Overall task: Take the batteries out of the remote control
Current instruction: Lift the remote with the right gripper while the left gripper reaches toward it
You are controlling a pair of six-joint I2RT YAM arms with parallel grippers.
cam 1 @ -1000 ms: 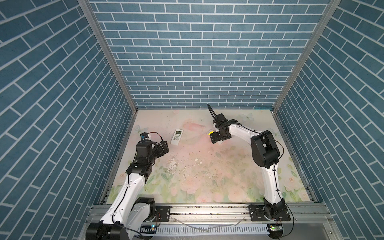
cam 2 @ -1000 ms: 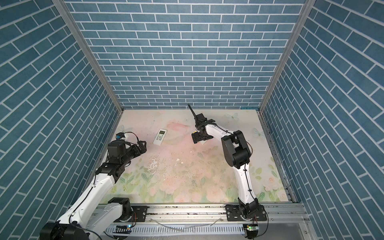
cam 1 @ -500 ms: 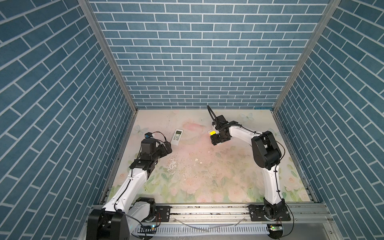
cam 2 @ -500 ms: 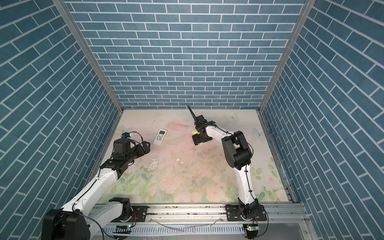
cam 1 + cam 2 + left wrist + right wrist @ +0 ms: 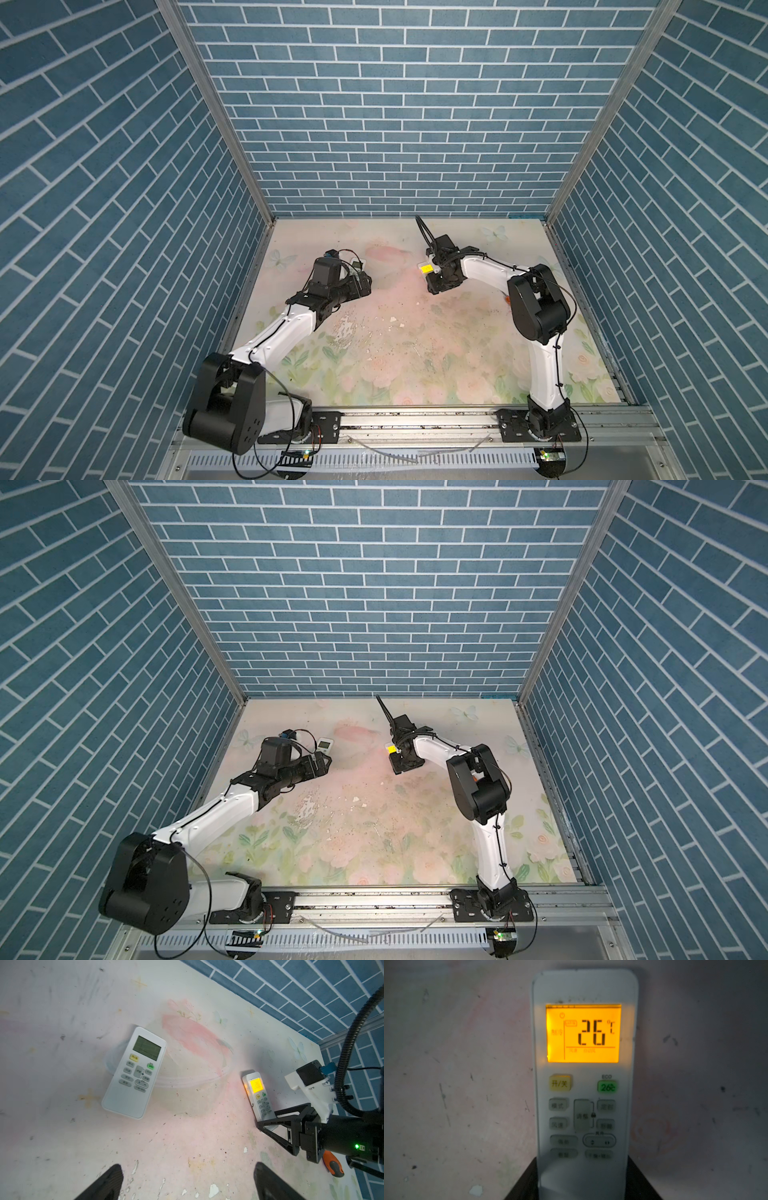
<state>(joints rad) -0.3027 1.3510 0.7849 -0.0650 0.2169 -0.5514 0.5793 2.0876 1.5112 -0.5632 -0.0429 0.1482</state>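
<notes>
A white remote control with a lit orange screen lies face up at the back middle of the mat. My right gripper is shut on its lower end, with a dark finger pressed against each long side. A second white remote control, its screen dark, lies face up at the back left. My left gripper hovers open and empty just short of it. The batteries are hidden.
An orange-handled screwdriver lies under the right arm. White flakes and worn patches dot the floral mat. Blue brick walls close in the left, right and back; a metal rail runs along the front.
The right gripper's jaws have closed in on the lit remote control. The left arm has moved right, toward the middle, bringing its open gripper up to the dark-screened remote.
</notes>
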